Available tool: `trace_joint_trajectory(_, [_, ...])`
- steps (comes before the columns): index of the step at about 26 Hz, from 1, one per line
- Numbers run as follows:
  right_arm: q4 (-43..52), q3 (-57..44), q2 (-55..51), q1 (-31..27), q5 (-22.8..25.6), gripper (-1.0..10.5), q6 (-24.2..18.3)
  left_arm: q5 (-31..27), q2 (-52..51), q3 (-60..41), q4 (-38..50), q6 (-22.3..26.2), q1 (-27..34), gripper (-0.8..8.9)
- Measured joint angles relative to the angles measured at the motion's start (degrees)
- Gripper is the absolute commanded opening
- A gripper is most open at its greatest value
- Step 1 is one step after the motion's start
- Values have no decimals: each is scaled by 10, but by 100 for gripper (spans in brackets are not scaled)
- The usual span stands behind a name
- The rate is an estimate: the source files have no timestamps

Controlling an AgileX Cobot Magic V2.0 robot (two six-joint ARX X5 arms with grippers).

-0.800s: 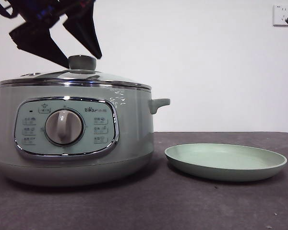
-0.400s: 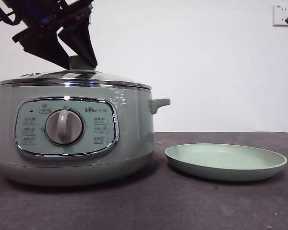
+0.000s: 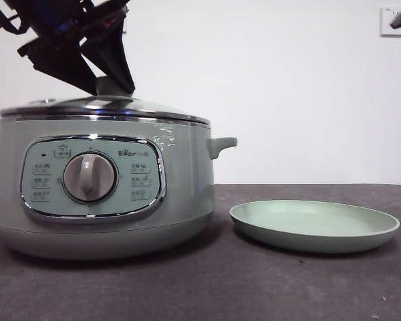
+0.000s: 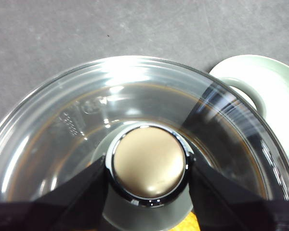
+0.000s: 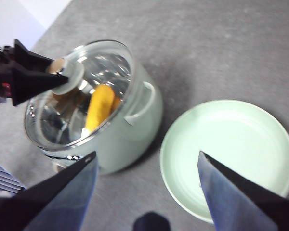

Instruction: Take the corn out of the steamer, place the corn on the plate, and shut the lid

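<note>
Gripping the pale green knob of the domed glass lid, left gripper clamped on both sides, lid seated on the sage-green round steamer, yellow corn inside, right gripper spread wide above the empty pale green plate.

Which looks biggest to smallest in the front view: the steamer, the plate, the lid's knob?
1. The steamer, by far the largest.
2. The plate, lower and narrower.
3. The lid's knob, smallest, partly hidden by the left gripper closing around it.
</note>
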Motion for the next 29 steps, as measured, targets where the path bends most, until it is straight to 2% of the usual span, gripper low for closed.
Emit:
trace_joint_trajectory(8, [90, 1, 60, 102, 4, 343, 52, -66, -103, 28, 2, 2, 0, -9])
trace_joint_trajectory(17, [94, 101, 216, 252, 104, 343, 61, -160, -239, 33, -30, 2, 0, -9])
trace_joint_trajectory(23, [14, 285, 407, 361, 226, 343, 23, -235, -338, 33, -69, 5, 0, -9])
trace_joint_trajectory(26, [-36, 399, 507, 396, 282, 342, -1, -265, -374, 33, -83, 6, 0, -9])
trace_joint_trajectory(29, [-66, 490, 596, 417, 317, 342, -16, -279, -396, 33, -85, 6, 0, -9])
